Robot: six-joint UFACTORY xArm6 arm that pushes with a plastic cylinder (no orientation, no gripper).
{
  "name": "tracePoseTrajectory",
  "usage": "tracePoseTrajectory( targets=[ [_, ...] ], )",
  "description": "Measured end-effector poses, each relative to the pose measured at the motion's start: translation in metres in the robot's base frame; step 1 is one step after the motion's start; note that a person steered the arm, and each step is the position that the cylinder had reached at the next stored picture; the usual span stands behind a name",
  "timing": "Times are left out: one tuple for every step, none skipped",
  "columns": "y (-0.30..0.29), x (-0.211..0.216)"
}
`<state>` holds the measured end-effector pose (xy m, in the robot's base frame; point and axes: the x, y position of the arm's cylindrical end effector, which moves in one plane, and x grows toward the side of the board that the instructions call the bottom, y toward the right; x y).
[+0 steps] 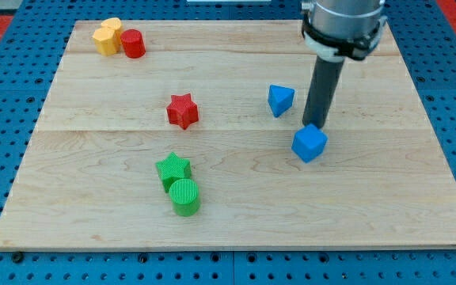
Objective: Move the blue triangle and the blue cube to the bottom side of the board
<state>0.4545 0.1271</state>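
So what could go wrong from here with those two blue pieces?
My tip sits at the top edge of the blue cube, a little right of its centre, so a push toward the view's bottom might turn the cube or let it slip aside. The blue triangle sits close on the left; the rod could nudge it off course when going back for it.

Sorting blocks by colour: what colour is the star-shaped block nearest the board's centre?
Red star, clear in the camera view.
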Motion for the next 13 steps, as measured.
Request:
tracePoseTrajectory(
  targets=[
    [0.034,0.063],
    [0.036,0.007],
    [0.015,-0.064],
    [-0.001,-0.127],
    [-0.032,-0.089],
    [-0.03,-0.039],
    [-0.026,-0.033],
    [-0.037,-0.086],
    [-0.072,-0.063],
    [-0.029,0.015],
    [-0.027,0.035],
    [-0.055,0.013],
    [-0.085,0.036]
  ],
)
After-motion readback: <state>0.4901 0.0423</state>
